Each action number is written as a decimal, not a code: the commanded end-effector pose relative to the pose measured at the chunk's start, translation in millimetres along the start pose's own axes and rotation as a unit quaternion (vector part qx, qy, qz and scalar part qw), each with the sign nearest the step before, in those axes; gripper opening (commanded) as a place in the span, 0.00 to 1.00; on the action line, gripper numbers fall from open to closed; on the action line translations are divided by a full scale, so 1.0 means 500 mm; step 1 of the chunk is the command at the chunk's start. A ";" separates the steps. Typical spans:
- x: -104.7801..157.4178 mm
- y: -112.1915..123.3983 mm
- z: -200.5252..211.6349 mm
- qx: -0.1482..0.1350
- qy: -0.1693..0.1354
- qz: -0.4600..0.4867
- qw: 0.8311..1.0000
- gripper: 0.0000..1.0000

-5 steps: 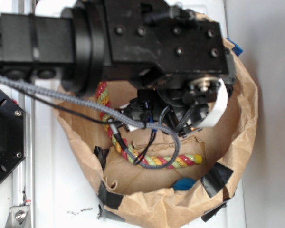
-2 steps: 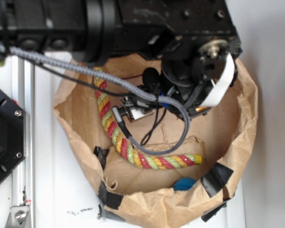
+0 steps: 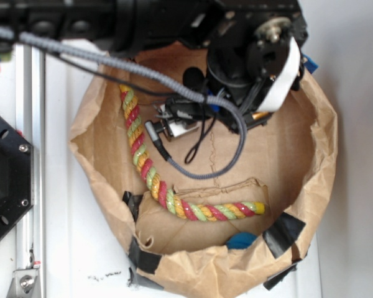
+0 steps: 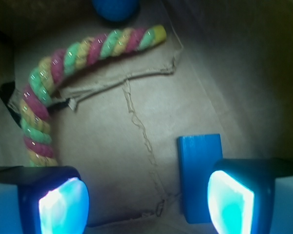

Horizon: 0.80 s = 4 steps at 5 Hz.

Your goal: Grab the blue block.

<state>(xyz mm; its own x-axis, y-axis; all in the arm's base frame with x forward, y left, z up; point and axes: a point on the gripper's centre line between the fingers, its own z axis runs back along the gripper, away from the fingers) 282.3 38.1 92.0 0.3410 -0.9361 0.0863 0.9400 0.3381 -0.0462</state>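
Note:
The blue block [image 4: 199,165] is a flat mid-blue slab lying on the brown paper floor of the bag [image 4: 112,141]. My gripper [image 4: 146,202] is open just above that floor. Its right fingertip [image 4: 232,202] overlaps the block's near right corner, and its left fingertip [image 4: 63,207] stands well to the left over bare paper. Nothing is held between them. In the exterior view my black arm [image 3: 174,18] reaches into the bag from the top and hides both the block and the fingers.
A striped red, yellow and green rope [image 3: 143,161] curves along the bag's left and front; its end [image 4: 136,39] lies beyond the block. A small rounded blue lump [image 3: 241,240] sits by the bag's crumpled, taped rim [image 3: 326,155]. Grey cables [image 3: 224,155] hang inside.
The arm has moved towards the top of the exterior view, uncovering most of the rope and more of the bag's floor. Rope and blue lump have not moved.

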 end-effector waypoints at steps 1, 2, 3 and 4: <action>-0.002 0.001 0.023 0.024 -0.004 -0.002 1.000 1.00; -0.002 0.001 0.023 0.024 -0.004 -0.002 1.000 1.00; -0.025 0.044 0.015 0.019 -0.020 -0.013 1.000 1.00; -0.030 0.060 0.011 0.029 -0.010 -0.009 0.999 1.00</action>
<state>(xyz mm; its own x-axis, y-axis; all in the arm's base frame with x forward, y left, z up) 300.3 60.2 80.5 0.3140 -0.9444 0.0976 0.9493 0.3102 -0.0518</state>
